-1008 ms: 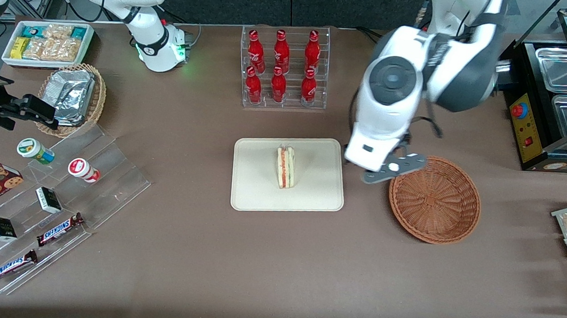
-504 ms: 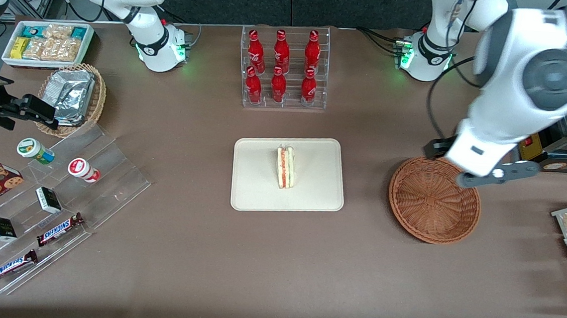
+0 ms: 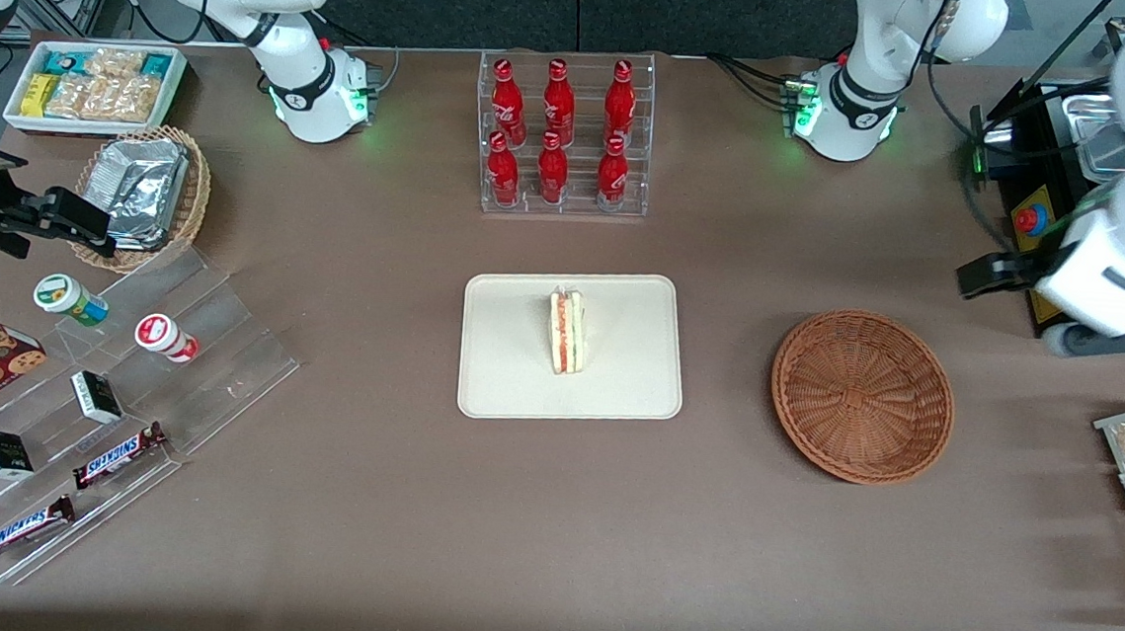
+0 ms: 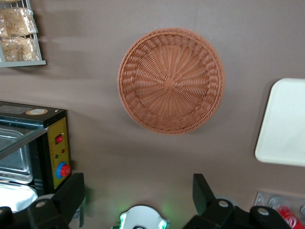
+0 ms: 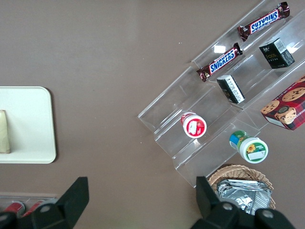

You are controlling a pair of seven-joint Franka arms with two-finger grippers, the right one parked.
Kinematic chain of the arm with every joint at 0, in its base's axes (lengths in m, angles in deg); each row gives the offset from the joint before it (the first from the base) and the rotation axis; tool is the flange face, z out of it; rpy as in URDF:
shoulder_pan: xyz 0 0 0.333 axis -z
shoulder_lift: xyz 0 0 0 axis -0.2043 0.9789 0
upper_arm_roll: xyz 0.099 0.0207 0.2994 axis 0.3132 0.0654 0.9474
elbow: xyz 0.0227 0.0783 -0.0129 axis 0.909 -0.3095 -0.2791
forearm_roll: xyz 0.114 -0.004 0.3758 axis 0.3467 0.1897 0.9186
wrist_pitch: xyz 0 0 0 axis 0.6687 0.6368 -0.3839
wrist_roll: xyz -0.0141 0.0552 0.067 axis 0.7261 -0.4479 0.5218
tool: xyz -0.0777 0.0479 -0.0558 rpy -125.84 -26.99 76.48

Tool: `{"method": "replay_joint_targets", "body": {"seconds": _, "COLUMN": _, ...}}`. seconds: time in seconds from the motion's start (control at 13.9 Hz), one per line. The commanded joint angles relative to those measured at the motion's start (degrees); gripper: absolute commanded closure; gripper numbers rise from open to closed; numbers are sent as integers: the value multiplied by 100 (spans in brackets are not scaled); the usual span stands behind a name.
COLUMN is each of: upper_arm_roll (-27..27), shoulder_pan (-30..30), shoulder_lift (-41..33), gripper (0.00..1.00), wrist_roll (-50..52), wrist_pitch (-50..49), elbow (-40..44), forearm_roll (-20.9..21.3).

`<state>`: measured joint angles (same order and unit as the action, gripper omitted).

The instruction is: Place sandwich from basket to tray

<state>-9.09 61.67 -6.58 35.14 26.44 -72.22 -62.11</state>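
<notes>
The left arm had swung clear in the last second, from over the gap between tray and basket out toward its own end of the table, so its gripper (image 4: pixel 138 200) hung high up there, well apart from both, fingers (image 4: pixel 202 188) spread wide with nothing between them. That retreat read as the job finished rather than a step under way. The tray (image 3: pixel 508 391) sat mid-table as before and carried the sandwich (image 3: pixel 566 332), lying on its side near the middle, filling edge showing. The basket (image 3: pixel 862 396), toward the working arm's end, held nothing, its woven floor bare in the wrist view. Farther from the front camera than the tray, the bottle rack (image 3: pixel 563 135) kept six red bottles.
</notes>
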Motion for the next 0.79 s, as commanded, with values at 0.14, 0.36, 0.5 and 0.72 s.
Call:
{"method": "replay_joint_targets", "body": {"seconds": 0.14, "upper_arm_roll": -1417, "shoulder_pan": -1891, "shoulder_lift": -381, "gripper": 0, "wrist_roll": -833, "wrist_pitch": -299, "elbow": -89, "forearm_roll": -250}}
{"method": "replay_joint_targets", "body": {"seconds": 0.36, "upper_arm_roll": -3848, "shoulder_pan": -3927, "shoulder_lift": -1003, "gripper": 0, "wrist_roll": -860, "wrist_pitch": -361, "elbow": -579, "forearm_roll": -153}}
{"method": "replay_joint_targets", "body": {"seconds": 0.5, "upper_arm_roll": -4504, "shoulder_pan": -4329, "shoulder_lift": -1312, "gripper": 0, "wrist_roll": -842, "wrist_pitch": -246, "elbow": -906, "forearm_roll": 170}}
{"method": "replay_joint_targets", "body": {"seconds": 0.72, "upper_arm_roll": -4602, "shoulder_pan": -4382, "shoulder_lift": -1366, "gripper": 0, "wrist_roll": -790, "wrist_pitch": -237, "elbow": -924, "forearm_roll": 242}}
